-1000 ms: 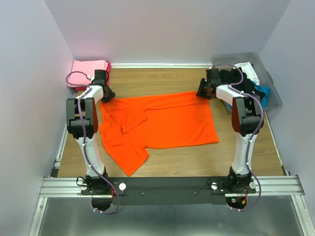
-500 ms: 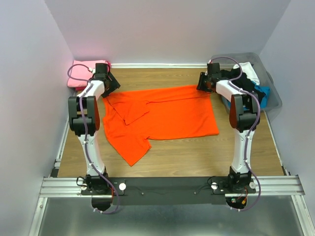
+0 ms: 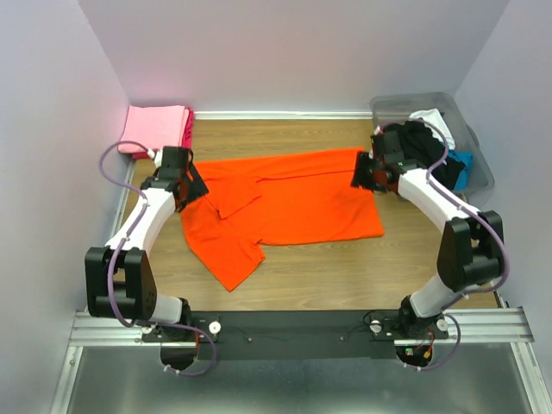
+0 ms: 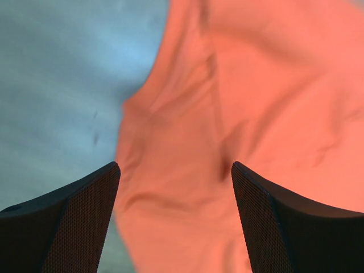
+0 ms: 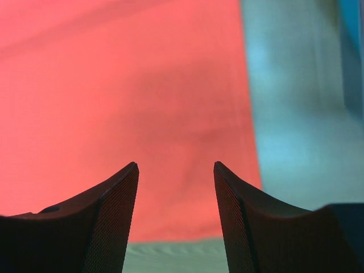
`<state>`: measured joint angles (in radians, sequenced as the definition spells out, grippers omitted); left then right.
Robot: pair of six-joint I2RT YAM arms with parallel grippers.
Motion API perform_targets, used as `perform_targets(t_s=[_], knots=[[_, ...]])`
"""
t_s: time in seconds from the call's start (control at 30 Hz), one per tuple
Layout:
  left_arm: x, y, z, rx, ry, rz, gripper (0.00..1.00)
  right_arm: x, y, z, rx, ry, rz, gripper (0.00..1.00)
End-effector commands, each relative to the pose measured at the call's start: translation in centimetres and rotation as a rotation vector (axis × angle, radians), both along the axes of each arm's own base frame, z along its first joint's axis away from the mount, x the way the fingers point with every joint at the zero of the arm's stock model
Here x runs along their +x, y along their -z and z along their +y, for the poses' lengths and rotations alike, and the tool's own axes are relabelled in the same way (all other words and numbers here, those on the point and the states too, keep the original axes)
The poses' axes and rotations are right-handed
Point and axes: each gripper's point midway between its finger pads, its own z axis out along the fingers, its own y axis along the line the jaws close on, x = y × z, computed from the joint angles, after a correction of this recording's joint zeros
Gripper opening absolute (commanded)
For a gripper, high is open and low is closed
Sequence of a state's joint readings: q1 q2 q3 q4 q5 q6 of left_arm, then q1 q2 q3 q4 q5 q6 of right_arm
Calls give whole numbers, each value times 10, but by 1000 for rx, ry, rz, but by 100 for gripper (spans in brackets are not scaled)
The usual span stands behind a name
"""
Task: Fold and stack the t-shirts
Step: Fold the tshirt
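The two dark, mesh-padded fingers (image 4: 79,227) of our left gripper (image 4: 176,222) stand wide apart and nothing is between them. Under them we see the wrinkled shoulder part of the bright orange cloth t-shirt (image 3: 293,203). Our right gripper (image 5: 176,219) is also open and holds nothing. Smooth orange cloth lies below it, with a straight edge of the shirt just to its right.

The orange shirt lies spread on the light brown wooden table (image 3: 345,276). Its long axis runs across the table from one arm to the other, with the sleeve end at the left gripper and the plain end at the right gripper. Each gripper hangs over the far corner on its own side, so the cloth extends from the fingers toward the near edge. One sleeve lies folded over the body. The other sleeve (image 3: 228,267) sticks out toward the near edge, and the left arm is clearly nearer to it. We judge that the next fold must bring this sleeve in.

The folded light pink shirt (image 3: 155,128) waits in the far left corner. The translucent grey plastic bin (image 3: 479,177) at the far right holds more shirts.
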<state>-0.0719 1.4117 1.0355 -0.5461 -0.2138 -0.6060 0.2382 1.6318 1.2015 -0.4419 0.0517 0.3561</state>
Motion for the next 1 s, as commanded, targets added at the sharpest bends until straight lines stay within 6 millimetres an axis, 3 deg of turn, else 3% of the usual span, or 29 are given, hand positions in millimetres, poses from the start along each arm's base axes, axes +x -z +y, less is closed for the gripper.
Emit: perform_targets(t_s=[0.0,0.13,0.3,0.53,0.87,0.97], knots=[[-53,32,10,41,-20,165,87,-75,43,-40,-116,125,214,64],[-75,53,7,23,-13,245,81,-108,49,-46,-93,169,244,63],[-83,65,11,40,-31,283,72,-132,63,-48,-73,197,291,63],[-95,91,13,51,-45,346,58,-143,70,-53,-77,219,307,63],[-101,116,19,67,-68,393,53,-155,78,-52,-62,222,336,63],[-103,121,18,62,-66,406,45,-158,80,-54,-59,249,338,63]])
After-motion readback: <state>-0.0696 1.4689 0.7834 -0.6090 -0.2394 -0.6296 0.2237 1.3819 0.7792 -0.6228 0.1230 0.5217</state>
